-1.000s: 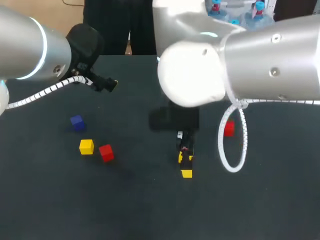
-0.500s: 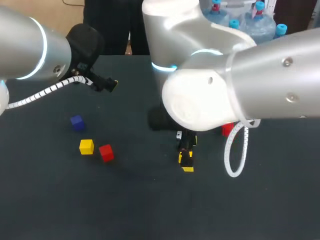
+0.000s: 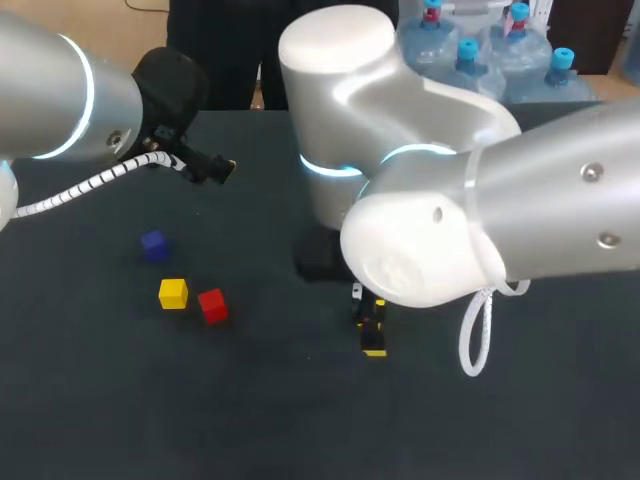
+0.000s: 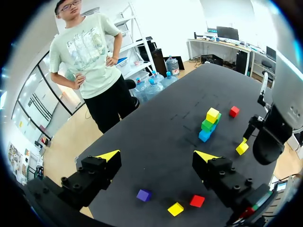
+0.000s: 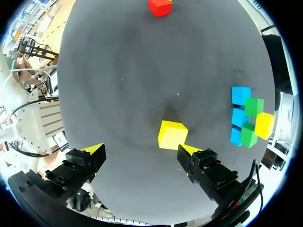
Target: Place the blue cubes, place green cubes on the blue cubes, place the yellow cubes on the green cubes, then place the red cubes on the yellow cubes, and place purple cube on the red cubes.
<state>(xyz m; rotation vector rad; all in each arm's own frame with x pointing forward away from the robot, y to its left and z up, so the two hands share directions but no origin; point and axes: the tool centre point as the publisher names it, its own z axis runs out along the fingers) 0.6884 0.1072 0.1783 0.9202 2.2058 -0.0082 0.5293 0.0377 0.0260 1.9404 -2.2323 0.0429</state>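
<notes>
Right hand (image 3: pixel 420 250) has barely moved over the desk (image 3: pixel 250 420); right jaws gape empty over a yellow cube (image 5: pixel 172 134). Left jaws gape empty too.

My left arm (image 3: pixel 50 90) and right arm (image 3: pixel 520 220) are thick silver-grey tubes with rounded white joints, ringed by a pale blue light (image 3: pixel 330 168) and dotted with small screws (image 3: pixel 595 172). White coiled cable (image 3: pixel 90 185) trails at each wrist. My left hand (image 4: pixel 158 158) and right hand (image 5: pixel 141 149) are black bolted blocks with yellow wedge tips

Dark matte table (image 3: pixel 150 400) underneath
</notes>
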